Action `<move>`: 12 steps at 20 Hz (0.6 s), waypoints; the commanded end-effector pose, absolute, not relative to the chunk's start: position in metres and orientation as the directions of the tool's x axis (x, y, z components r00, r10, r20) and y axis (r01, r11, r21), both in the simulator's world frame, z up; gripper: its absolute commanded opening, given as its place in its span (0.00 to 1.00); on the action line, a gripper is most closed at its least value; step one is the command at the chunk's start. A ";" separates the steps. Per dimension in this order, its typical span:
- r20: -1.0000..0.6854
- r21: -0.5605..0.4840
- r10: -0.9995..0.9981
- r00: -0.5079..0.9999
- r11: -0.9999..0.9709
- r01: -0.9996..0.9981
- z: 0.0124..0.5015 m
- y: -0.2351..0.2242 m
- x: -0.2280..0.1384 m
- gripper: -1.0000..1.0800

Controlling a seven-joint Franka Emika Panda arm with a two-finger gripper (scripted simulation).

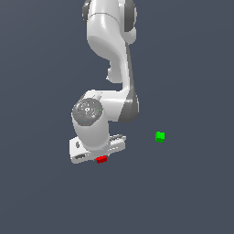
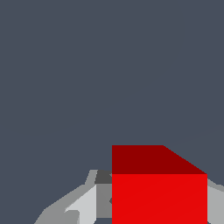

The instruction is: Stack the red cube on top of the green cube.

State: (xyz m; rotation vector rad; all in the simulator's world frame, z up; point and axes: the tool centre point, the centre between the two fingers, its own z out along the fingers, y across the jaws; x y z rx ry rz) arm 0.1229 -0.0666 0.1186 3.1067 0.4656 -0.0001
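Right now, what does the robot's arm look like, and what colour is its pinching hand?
The arm is glossy white and rounded, with dark grey bands at its joints. Its wrist ends in a grey, round, disc-shaped cap. The gripper is a white, boxy bar; in the wrist view its fingers look light grey. No cables show.

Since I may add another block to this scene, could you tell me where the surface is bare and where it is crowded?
Crowded only beneath the white robot arm, where the gripper sits over the small red cube. Bare grey floor lies between that cube and the small green cube, beyond the green cube to the exterior view's right, and across the whole foreground and left side.
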 end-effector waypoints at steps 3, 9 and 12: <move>0.001 0.000 0.294 0.956 -0.956 0.294 0.117 -0.056 0.118 0.00; 0.001 0.000 0.294 0.956 -0.956 0.294 0.112 -0.029 0.104 0.00; 0.001 0.000 0.294 0.956 -0.956 0.294 0.108 -0.008 0.093 0.00</move>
